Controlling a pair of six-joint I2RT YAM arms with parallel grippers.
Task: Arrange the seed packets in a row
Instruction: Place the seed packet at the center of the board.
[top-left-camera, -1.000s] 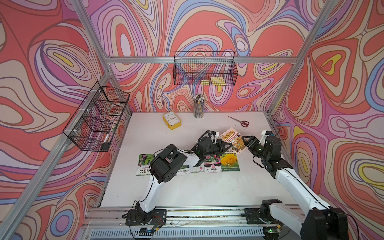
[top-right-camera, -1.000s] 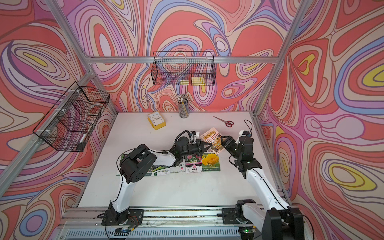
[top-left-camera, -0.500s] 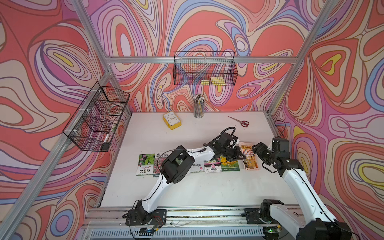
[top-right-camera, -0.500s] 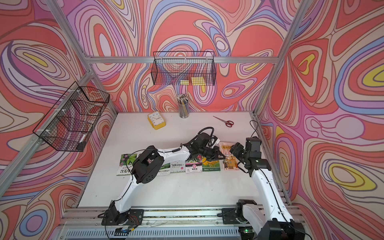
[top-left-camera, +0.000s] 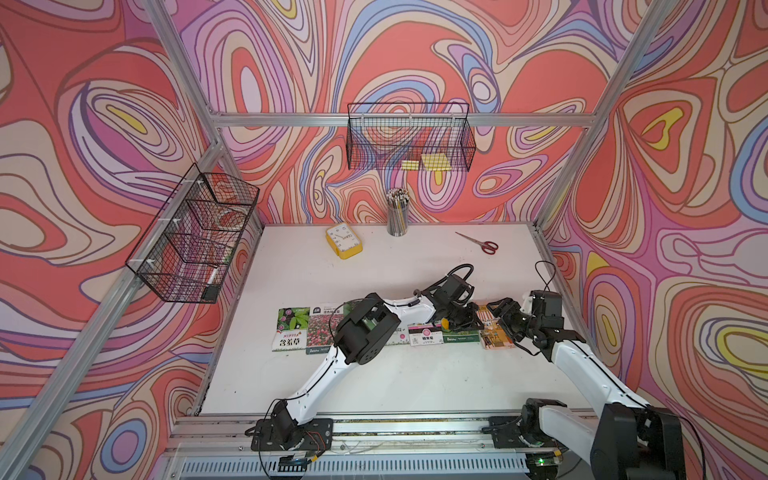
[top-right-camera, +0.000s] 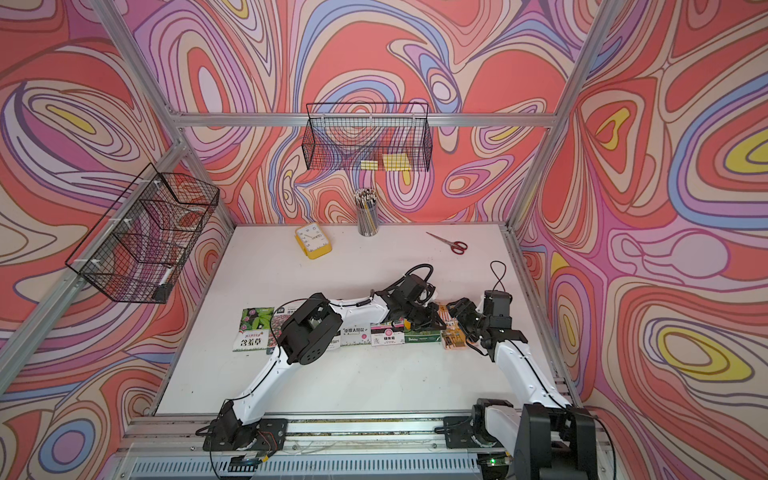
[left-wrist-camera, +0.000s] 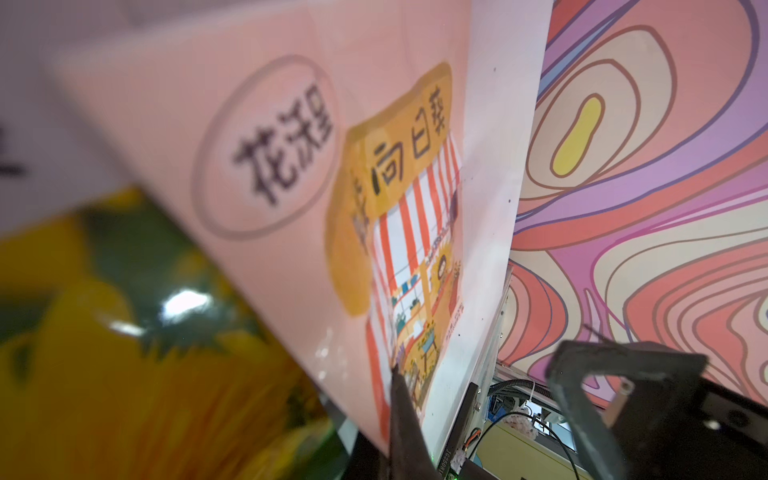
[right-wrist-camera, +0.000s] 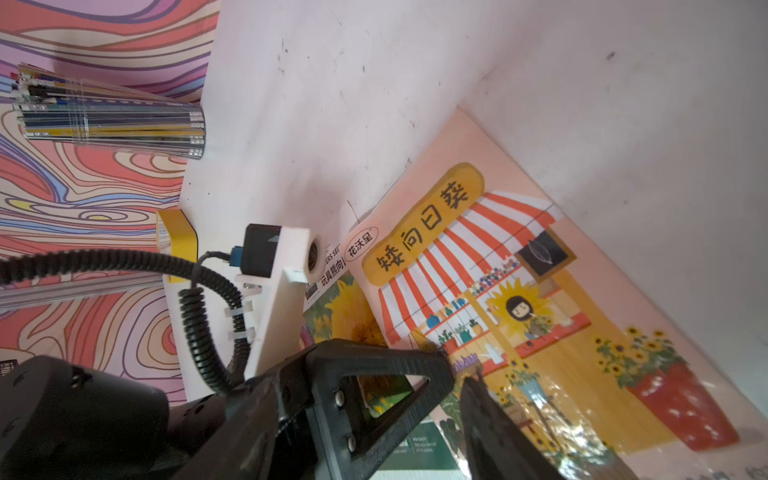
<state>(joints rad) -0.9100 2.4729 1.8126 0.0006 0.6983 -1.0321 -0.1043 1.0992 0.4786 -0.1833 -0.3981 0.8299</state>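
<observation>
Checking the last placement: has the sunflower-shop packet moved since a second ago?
Yes. The sunflower-shop packet has shifted nearer the camera and rightward, farther from the red-handled scissors.

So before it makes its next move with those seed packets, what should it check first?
1. Right gripper open and holding nothing: ok.
2. Left gripper shut: ok.
3. Shop packet lying clear of the sunflower packet: not ok, their edges overlap.
4. Room between the two grippers: cannot tell, they sit very close together at the shop packet.
5. Row even throughout: cannot tell, the left arm covers part of it.
6. Scissors and clock well away from the row: ok.
</observation>
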